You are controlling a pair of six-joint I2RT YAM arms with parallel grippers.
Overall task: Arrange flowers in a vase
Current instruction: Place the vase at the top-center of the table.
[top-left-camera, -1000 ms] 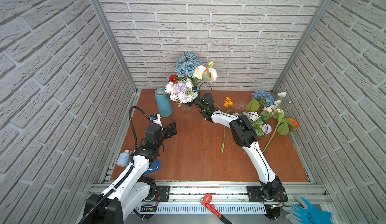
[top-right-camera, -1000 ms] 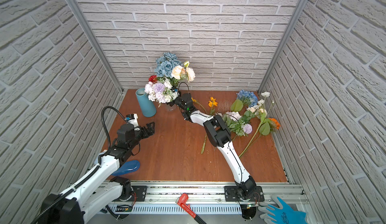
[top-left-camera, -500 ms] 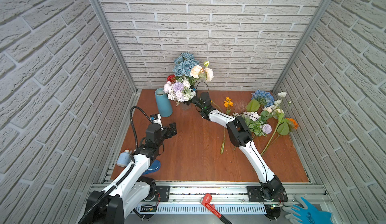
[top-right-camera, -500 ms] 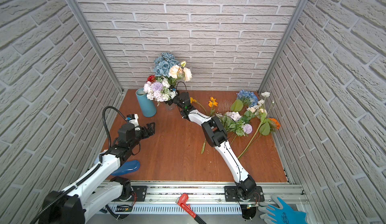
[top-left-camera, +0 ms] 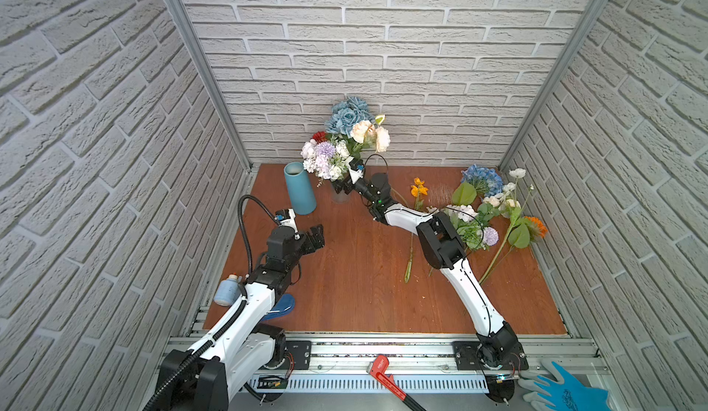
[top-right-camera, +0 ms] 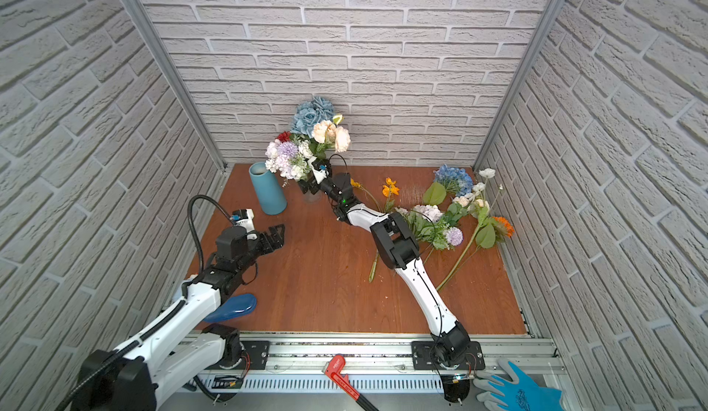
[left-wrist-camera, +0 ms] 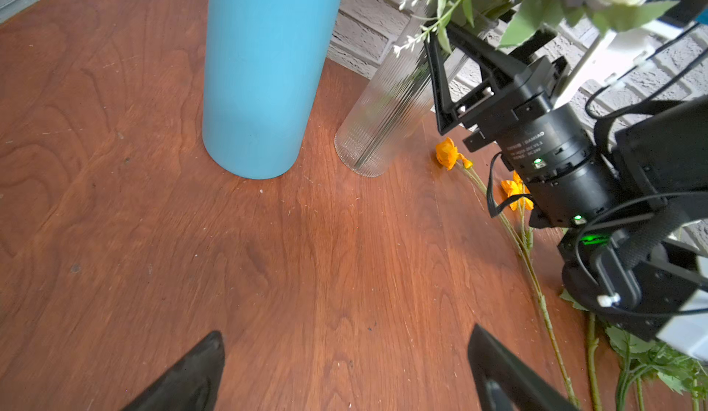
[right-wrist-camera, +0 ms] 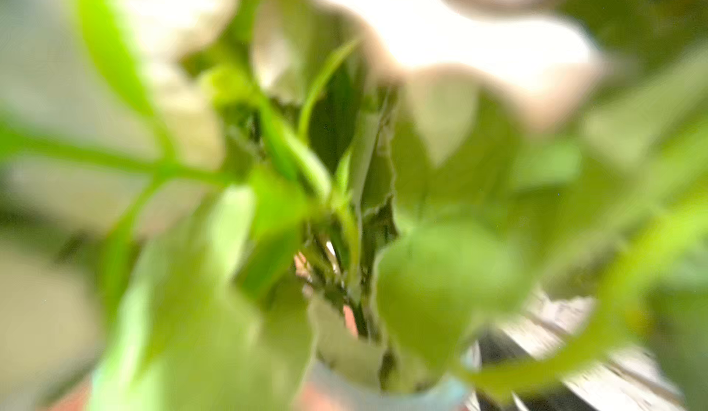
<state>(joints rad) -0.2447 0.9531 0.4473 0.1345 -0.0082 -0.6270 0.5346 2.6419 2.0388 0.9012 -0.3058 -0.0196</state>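
Observation:
A bunch of flowers (top-left-camera: 344,137) (top-right-camera: 310,137) with blue, peach, lilac, white and red heads stands in a clear ribbed vase (top-left-camera: 339,197) (left-wrist-camera: 383,121) at the back wall. My right gripper (top-left-camera: 342,186) (top-right-camera: 307,186) is at the vase's neck, under the blooms. Its jaws stand apart, open, with nothing seen gripped. The right wrist view is filled with blurred leaves and stems (right-wrist-camera: 337,206). More flowers (top-left-camera: 482,213) lie loose on the table at the right, and an orange one (top-left-camera: 418,188) (left-wrist-camera: 446,154) lies nearer the vase. My left gripper (top-left-camera: 316,238) (left-wrist-camera: 346,346) hovers open and empty over bare wood.
A tall blue vase (top-left-camera: 299,188) (left-wrist-camera: 264,71) stands just left of the glass one. A blue spray bottle (top-left-camera: 226,292) and a blue object (top-left-camera: 283,305) lie by the left arm's base. A red wrench (top-left-camera: 383,370) and a blue glove (top-left-camera: 567,393) lie on the front rail.
My right gripper has stayed at the vase's neck and its jaws have widened. The peach blooms have shifted slightly left. The left arm has stayed put.

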